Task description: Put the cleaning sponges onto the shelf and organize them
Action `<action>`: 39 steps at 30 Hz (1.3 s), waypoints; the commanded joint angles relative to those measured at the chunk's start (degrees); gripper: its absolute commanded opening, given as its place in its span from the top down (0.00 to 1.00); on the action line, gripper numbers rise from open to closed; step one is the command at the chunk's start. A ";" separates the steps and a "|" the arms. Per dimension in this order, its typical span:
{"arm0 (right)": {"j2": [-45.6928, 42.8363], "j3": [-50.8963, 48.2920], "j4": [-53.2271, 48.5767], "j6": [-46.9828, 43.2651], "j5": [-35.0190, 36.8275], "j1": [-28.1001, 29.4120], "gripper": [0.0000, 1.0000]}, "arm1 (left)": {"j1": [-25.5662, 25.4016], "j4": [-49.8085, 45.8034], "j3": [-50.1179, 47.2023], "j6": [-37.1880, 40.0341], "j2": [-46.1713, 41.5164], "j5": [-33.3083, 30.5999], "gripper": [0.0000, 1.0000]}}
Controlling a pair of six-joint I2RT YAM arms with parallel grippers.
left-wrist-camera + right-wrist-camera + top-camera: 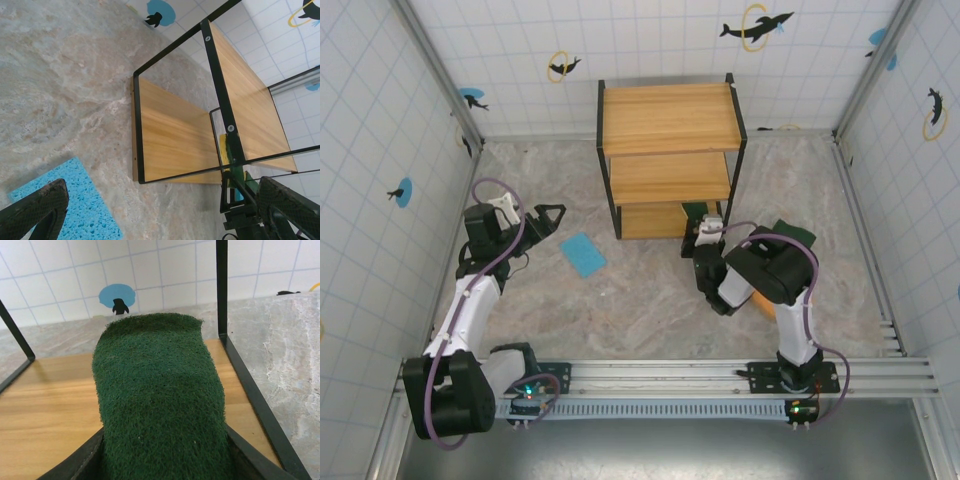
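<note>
The shelf (670, 115) stands at the back centre of the table, its wooden tiers stepping down toward me. My right gripper (705, 238) is at the right end of the lowest tier, shut on a dark green sponge (160, 400) that it holds above the lowest board (45, 405). From the left wrist view this sponge's yellow backing (225, 150) shows behind the frame. A light blue sponge (583, 254) lies flat on the table left of the shelf. My left gripper (545, 218) hangs open just left of it, the blue sponge (65, 205) by its left finger.
A second dark green sponge (793, 232) lies on the table right of the right arm, and a bit of orange sponge (763, 297) shows under that arm. Tiled walls with dolphin stickers close in the table on three sides. The shelf's black post (221, 290) is close to the right gripper.
</note>
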 commanded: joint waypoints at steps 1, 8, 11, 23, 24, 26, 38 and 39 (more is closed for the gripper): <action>-0.58 2.37 -3.38 1.54 0.23 -0.41 0.48 | 0.41 1.20 -0.73 -0.08 0.18 1.22 0.03; -0.45 3.27 -6.26 3.03 0.16 -0.63 0.48 | 0.45 1.21 -0.66 -0.15 0.11 1.52 0.02; 0.59 3.36 -5.97 3.62 0.18 -0.79 0.47 | 0.46 1.20 -0.72 -0.13 0.10 1.50 0.02; 0.58 4.71 -9.05 4.35 -0.89 -1.60 0.45 | 0.45 1.64 -0.75 -0.28 0.60 1.50 0.02; 0.33 4.72 -9.34 4.28 -0.99 -1.64 0.45 | 0.42 1.73 -0.77 -0.32 0.65 1.47 0.02; -0.17 4.89 -10.13 4.33 -0.90 -1.58 0.45 | 0.46 1.86 -0.92 -0.49 0.64 1.55 0.02; -1.52 8.47 -19.11 6.37 0.16 -1.89 0.44 | 0.34 2.40 -1.45 -0.59 0.44 1.81 0.03; -1.47 8.58 -19.46 6.83 0.16 -2.03 0.44 | 0.35 2.43 -1.51 -0.59 0.44 1.79 0.02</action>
